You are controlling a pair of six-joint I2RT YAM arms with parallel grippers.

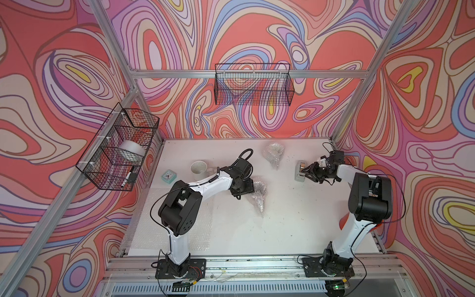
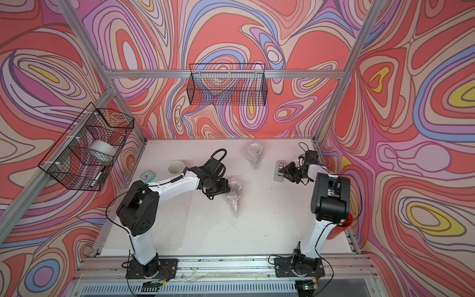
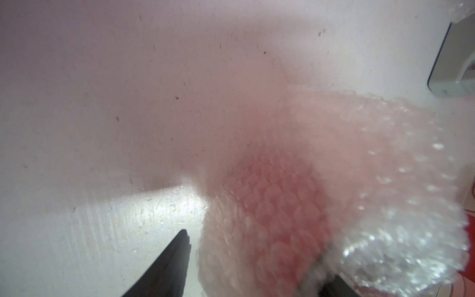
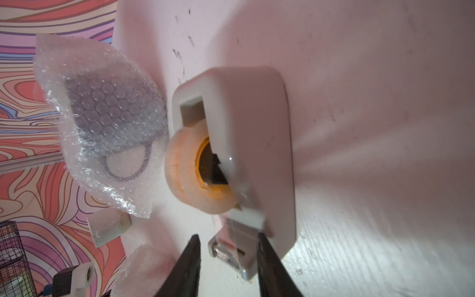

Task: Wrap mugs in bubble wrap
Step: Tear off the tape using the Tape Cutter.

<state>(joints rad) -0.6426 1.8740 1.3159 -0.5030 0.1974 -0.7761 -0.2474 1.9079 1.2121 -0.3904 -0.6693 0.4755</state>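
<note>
Seemingly released, left hand [image 3: 254, 244] straddling crumpled bubble wrap [image 3: 334, 154], right hand [image 4: 227, 235] parted around tape dispenser [image 4: 257, 128] cutter end

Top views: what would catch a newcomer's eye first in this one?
The swirling red, pink and lilac wall pattern all around the cell dominates. On the white table, the left gripper sits at a shiny crumpled bubble wrap bundle mid-table, while the right gripper is at the grey tape dispenser toward the back right.
</note>
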